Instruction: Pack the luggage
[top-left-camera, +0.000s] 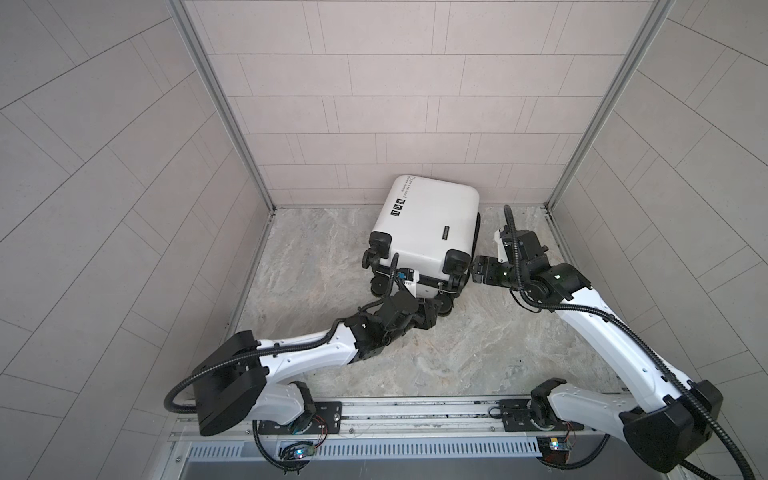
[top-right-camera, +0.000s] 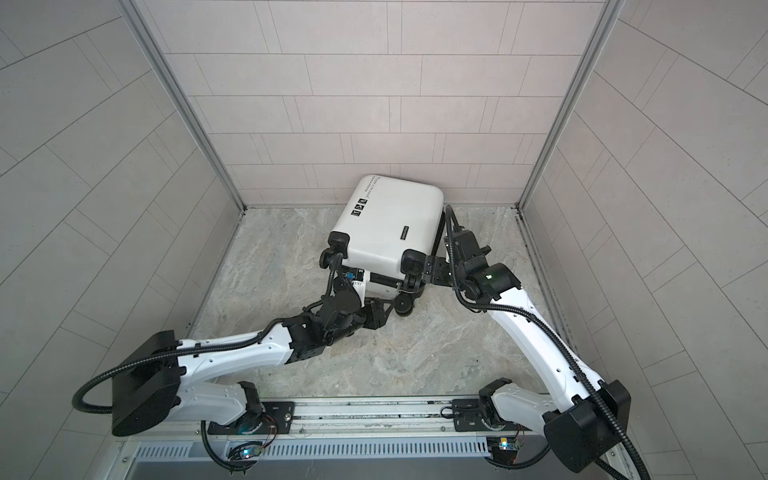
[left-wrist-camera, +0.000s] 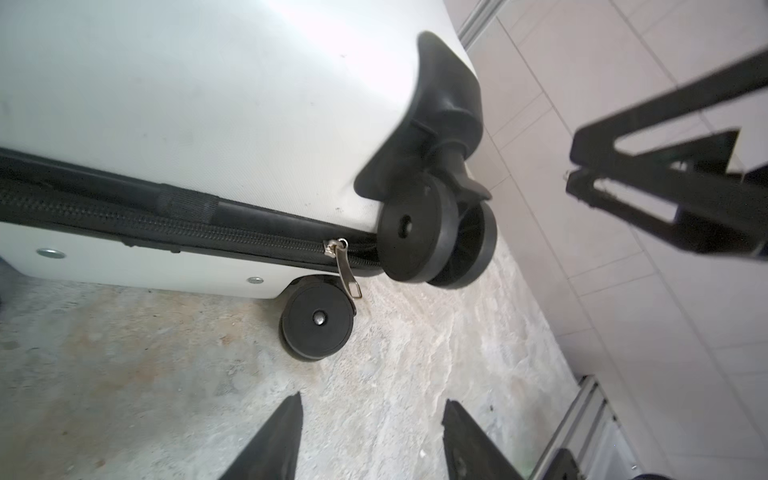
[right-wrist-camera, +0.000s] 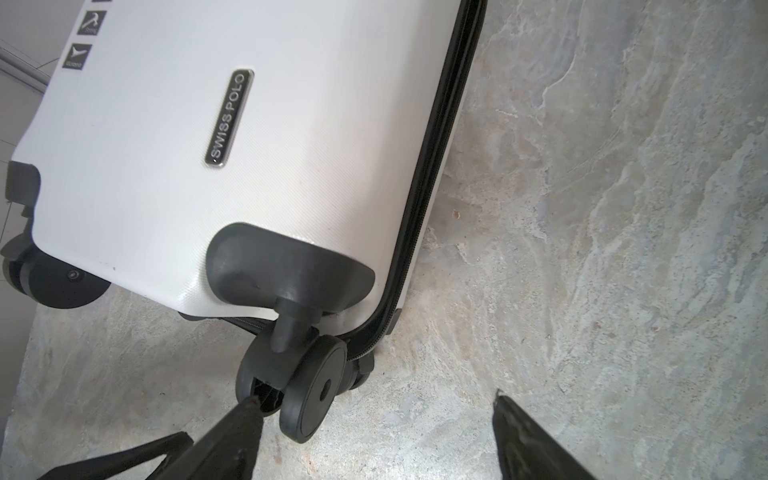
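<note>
Luggage (top-left-camera: 428, 220) lies flat with its shells together on the table (top-left-camera: 457, 353) by the back wall, wheels toward the arms. The hard shell looks stiff, slick and bulky, too wide for the jaws. Best hold is the zipper pull (left-wrist-camera: 347, 268). Left gripper (left-wrist-camera: 372, 436) is part-open, empty and short of it. Right gripper (right-wrist-camera: 374, 436) is wide open and empty, one finger at a spinner wheel (right-wrist-camera: 313, 390).

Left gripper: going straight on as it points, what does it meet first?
Probably the zipper pull hanging at the suitcase seam, beside the spinner wheel nearest the floor; the left gripper is open, depth unclear.
</note>
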